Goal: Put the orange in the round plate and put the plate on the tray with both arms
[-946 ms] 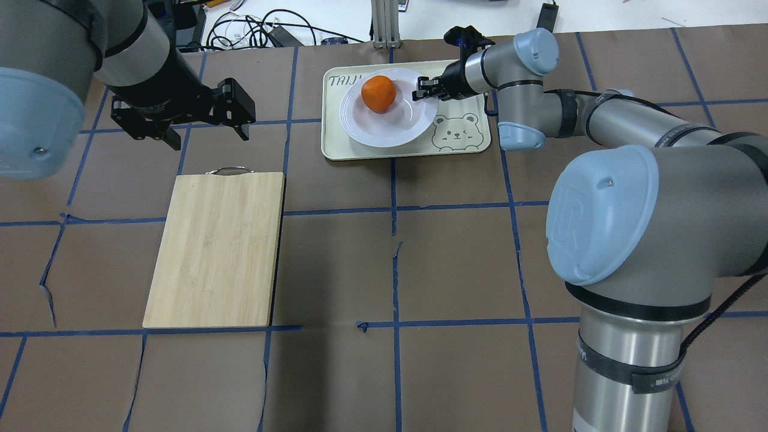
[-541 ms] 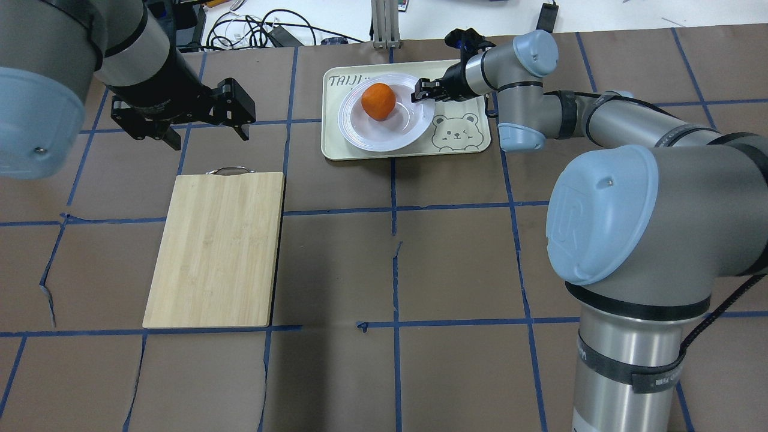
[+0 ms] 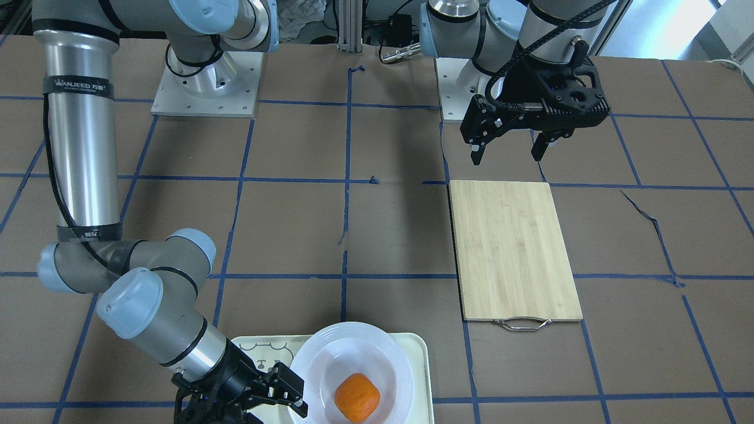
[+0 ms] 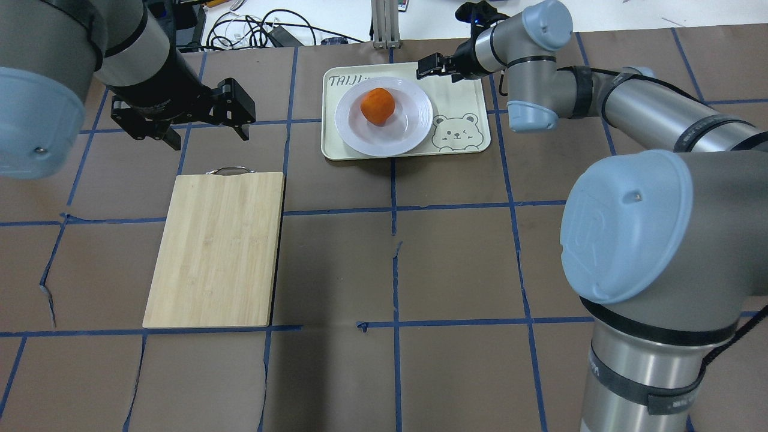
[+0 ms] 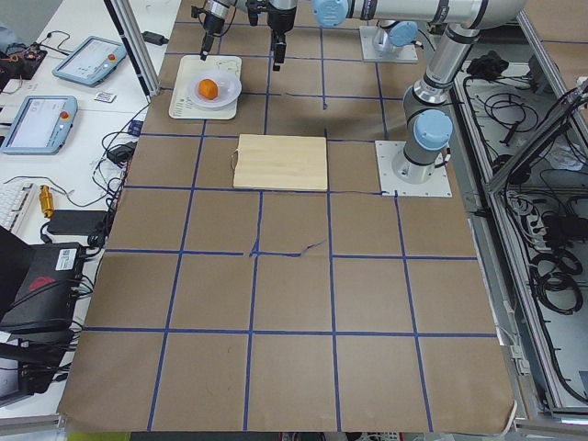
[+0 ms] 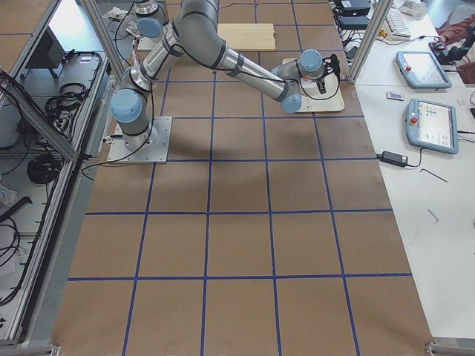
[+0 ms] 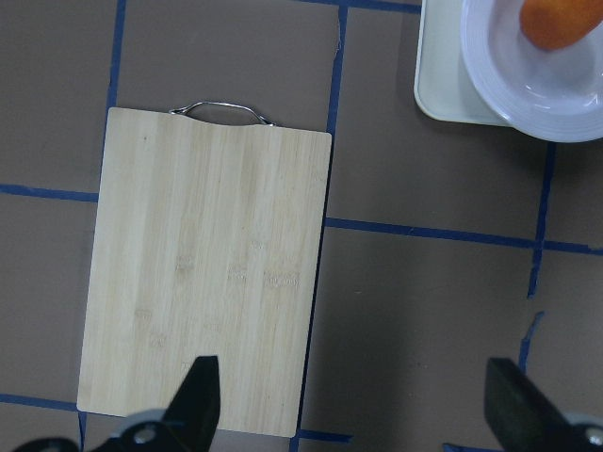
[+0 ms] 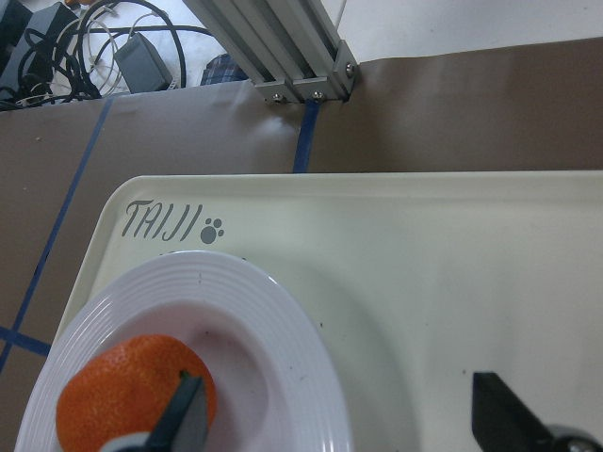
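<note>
The orange (image 4: 378, 106) lies in the round plate (image 4: 354, 129), which rests flat on the tray (image 4: 462, 96) at the table's far middle. My right gripper (image 4: 429, 65) hovers open over the tray's far right part, just beyond the plate's rim and clear of it; the right wrist view shows its fingertips (image 8: 184, 414) apart above the plate (image 8: 283, 320) and tray (image 8: 424, 254), with nothing held. My left gripper (image 4: 207, 135) hangs open and empty above the table, left of the tray. The front view shows the orange (image 3: 356, 398) beside the right gripper (image 3: 291, 396).
A bamboo cutting board (image 4: 216, 249) with a metal handle lies on the left half of the table, just in front of the left gripper (image 3: 505, 156). An aluminium post (image 4: 384, 24) and cables stand behind the tray's far edge.
The right gripper let go of the plate's right rim, rose and drew back toward the tray's far edge. The plate settled flat on the tray. The left arm stayed still.
</note>
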Controlling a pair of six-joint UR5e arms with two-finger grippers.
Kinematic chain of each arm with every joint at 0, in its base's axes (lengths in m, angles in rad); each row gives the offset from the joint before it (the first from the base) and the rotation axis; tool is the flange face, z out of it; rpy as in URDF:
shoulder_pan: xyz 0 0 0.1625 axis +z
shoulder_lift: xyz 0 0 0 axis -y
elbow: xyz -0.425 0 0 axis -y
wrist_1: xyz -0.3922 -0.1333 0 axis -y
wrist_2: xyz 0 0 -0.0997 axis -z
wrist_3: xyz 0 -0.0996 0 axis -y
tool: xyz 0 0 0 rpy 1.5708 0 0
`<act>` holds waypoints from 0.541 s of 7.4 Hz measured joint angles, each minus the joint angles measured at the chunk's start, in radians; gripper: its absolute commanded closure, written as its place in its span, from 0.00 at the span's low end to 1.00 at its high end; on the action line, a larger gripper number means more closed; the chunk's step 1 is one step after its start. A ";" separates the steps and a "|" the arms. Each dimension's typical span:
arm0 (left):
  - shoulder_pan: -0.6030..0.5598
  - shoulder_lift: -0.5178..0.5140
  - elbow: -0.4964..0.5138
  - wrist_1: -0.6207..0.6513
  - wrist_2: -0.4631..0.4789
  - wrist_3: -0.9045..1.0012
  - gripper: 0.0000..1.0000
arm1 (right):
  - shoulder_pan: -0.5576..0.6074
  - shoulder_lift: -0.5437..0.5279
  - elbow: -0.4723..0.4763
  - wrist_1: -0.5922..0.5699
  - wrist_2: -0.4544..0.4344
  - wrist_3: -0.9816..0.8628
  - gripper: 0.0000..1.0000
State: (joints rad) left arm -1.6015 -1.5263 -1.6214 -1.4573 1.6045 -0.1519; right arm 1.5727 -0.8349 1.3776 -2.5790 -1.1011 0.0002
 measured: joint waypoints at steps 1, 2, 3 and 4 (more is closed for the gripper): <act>0.000 0.000 0.000 0.000 0.000 0.000 0.00 | -0.006 -0.074 0.002 0.151 -0.066 -0.003 0.00; 0.000 0.000 0.000 0.000 0.000 0.000 0.00 | -0.012 -0.168 0.005 0.340 -0.129 -0.004 0.00; 0.000 0.000 -0.001 0.000 0.000 0.000 0.00 | -0.015 -0.260 0.007 0.537 -0.187 -0.005 0.00; 0.000 0.000 -0.001 0.000 0.000 0.000 0.00 | -0.017 -0.339 0.008 0.718 -0.243 -0.004 0.00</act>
State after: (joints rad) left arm -1.6015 -1.5263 -1.6226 -1.4573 1.6045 -0.1519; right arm 1.5562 -1.1741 1.3858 -1.8611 -1.3436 -0.0039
